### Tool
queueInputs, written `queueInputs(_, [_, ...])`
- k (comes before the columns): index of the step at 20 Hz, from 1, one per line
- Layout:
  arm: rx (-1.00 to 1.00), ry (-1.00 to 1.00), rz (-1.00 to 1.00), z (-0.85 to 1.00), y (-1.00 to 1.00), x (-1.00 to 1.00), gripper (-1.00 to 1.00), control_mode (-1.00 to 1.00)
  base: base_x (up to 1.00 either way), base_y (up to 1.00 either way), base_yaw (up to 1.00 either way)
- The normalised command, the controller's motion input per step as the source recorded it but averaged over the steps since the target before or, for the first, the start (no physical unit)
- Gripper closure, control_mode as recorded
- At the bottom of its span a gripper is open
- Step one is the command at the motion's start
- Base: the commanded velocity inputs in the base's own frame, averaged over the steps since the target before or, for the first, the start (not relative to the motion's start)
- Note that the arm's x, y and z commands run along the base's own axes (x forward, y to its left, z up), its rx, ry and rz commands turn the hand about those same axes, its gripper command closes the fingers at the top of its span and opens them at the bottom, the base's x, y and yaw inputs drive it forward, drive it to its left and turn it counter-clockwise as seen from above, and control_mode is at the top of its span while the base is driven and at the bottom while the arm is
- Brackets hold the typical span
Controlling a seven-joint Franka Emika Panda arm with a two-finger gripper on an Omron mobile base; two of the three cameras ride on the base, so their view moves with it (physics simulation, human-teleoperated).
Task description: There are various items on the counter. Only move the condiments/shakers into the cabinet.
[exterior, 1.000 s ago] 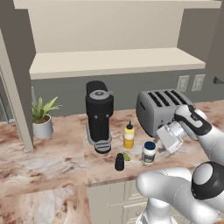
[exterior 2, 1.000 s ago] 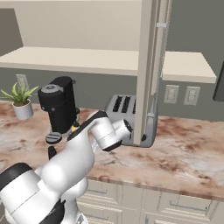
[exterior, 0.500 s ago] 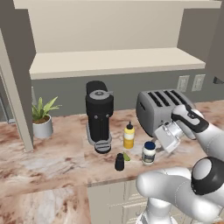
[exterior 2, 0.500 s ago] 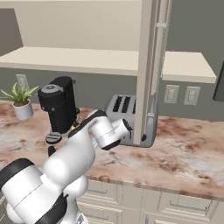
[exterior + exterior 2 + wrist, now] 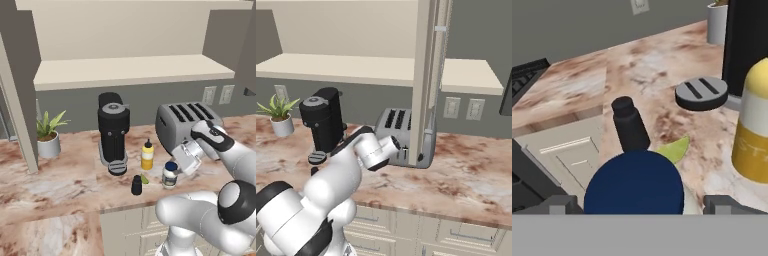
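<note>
— Where is the white jar (image 5: 170,175) being seen?
— Currently on the tabletop (image 5: 60,187), beside the black shaker (image 5: 136,185) and yellow bottle (image 5: 147,156).
— And the end effector (image 5: 643,204)?
— Its fingers are being held spread on either side of the jar's blue lid, not touching it.

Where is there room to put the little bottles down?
The cabinet shelf is bare along its whole length. The counter is open between the potted plant and the coffee machine. It is crowded where the yellow bottle, black shaker and white jar cluster.
</note>
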Motion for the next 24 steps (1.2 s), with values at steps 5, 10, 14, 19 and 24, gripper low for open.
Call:
queueInputs(5, [0.00,0.00,0.00,0.00,0.05,0.00,1.00,-1.00,0.00,0.00,0.00])
queueInputs(10, [0.00,-0.06,-0.02,0.34,0.00,-0.03,1.00,-1.00,0.00,0.00,0.00])
queueInputs(14, [0.01,-0.10,-0.11,1.00,0.00,0.00,1.00,-1.00,0.00,0.00,0.00])
queueInputs(19, [0.00,-0.03,-0.14,1.00,0.00,0.00,1.00,-1.00,0.00,0.00,0.00])
queueInputs(24, [0.00,-0.03,-0.25,1.00,0.00,0.00,1.00,-1.00,0.00,0.00,0.00])
